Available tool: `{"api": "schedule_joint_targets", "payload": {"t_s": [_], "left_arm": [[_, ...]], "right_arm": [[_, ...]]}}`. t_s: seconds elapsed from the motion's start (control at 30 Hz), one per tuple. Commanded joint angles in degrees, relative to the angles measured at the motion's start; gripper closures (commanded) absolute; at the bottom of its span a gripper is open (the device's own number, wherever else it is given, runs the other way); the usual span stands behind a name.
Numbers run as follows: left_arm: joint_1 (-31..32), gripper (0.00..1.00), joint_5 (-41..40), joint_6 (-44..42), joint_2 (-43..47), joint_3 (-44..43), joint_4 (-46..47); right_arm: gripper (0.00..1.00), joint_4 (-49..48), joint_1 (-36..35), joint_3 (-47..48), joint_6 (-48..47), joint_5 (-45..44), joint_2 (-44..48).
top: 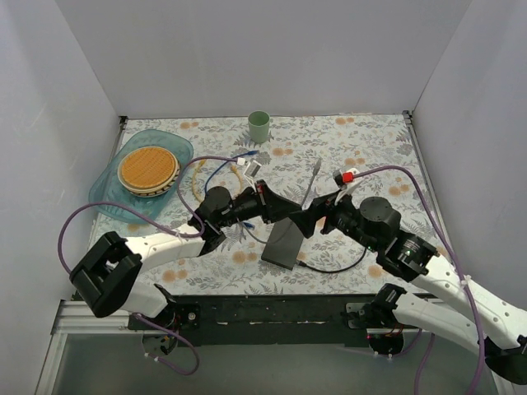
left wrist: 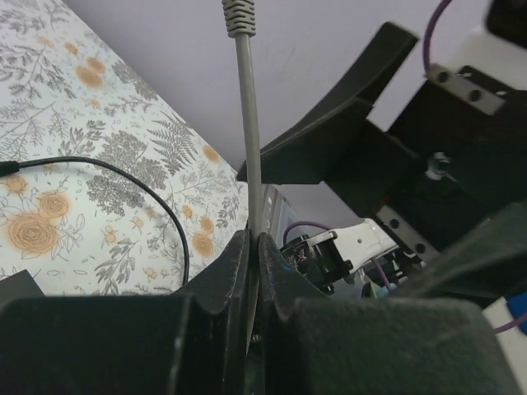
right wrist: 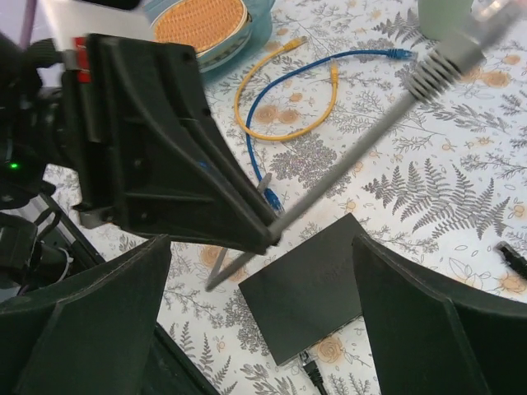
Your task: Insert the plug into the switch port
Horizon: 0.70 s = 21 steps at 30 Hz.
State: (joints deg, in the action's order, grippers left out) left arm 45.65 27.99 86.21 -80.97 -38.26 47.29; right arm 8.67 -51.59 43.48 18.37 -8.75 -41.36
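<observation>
No legible writing in any view.
The switch (right wrist: 309,288) shows only a faint pale mark on its dark top in the right wrist view (too dim and small to spell out). The table cover (top: 362,148) carries a printed pattern of flowers and ferns, with no letters or numbers among them.

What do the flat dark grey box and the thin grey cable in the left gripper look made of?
Flat dark grey box: matte plastic or painted metal, can't tell which; dull, even top, crisp edges. Thin grey cable: likely flexible plastic jacket, smooth satin surface, ribbed moulded boot at its end.
</observation>
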Motion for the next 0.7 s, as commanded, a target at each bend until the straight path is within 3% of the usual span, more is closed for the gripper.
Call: {"api": "schedule_joint_targets", "payload": {"t_s": [0.0,0.27,0.4,0.67], "left_arm": [[-0.03,1.00,-5.82,-1.75,6.52,2.66,1.15],[-0.03,1.00,-7.07,-3.33,11.01,4.77,-2.02],[-0.03,1.00,-6.02,-3.33,11.01,4.69,-2.20],[-0.03,1.00,-5.23,-3.42,11.71,4.95,-2.38]], "right_arm": [[0.04,-7.69,6.04,-2.34,6.49,8.20,-0.56],[0.08,-31.93,18.72,-16.75,18.09,34.74,1.11],[0.09,-44.23,19.16,-18.79,21.26,39.33,1.20],[0.11,-47.34,19.60,-17.91,22.58,40.13,0.06]]}}
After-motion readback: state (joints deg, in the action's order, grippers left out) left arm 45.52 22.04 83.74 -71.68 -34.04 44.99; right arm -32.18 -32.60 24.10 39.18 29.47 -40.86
